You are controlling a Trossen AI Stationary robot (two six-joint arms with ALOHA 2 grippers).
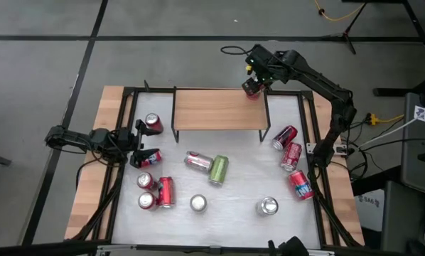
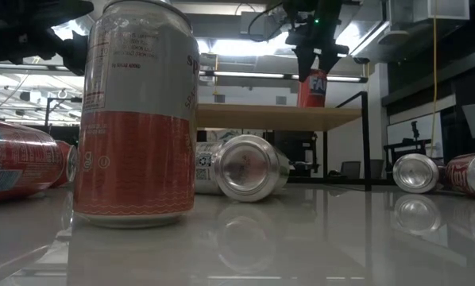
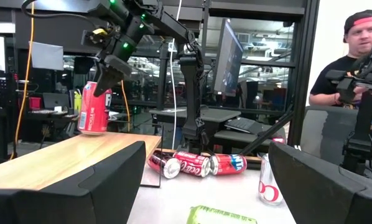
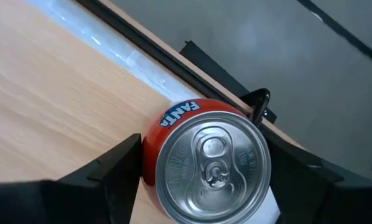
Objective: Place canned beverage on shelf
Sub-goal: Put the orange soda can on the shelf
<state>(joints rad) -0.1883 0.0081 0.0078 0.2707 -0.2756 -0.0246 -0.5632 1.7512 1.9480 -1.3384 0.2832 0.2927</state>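
Here, an upright red aluminium Fanta can [image 4: 204, 162] was gripped by the right end effector [image 1: 253, 86] at the far right corner of the light-wood plank shelf w/ black legs [image 1: 212, 110]. Released off-centre, it could be tipped off the edge. Left end effector [image 1: 143, 144] was seen open, idle nr desk's left side.

Your shelf [image 1: 219, 108] plank lies bare along nearly its whole length; only its far right corner is taken, where the right tool [image 1: 252, 87] clasps an upright red can [image 1: 253, 92]. On the tabletop [image 1: 241, 185], a silver can [image 1: 197, 161] and a green can [image 1: 218, 169] lie in front of the shelf, blocking the middle. Three red cans [image 1: 291, 155] crowd the right edge. Near the left tool [image 1: 143, 142], more cans [image 1: 155, 192] cluster; the room under the shelf seems open, though shadowed.
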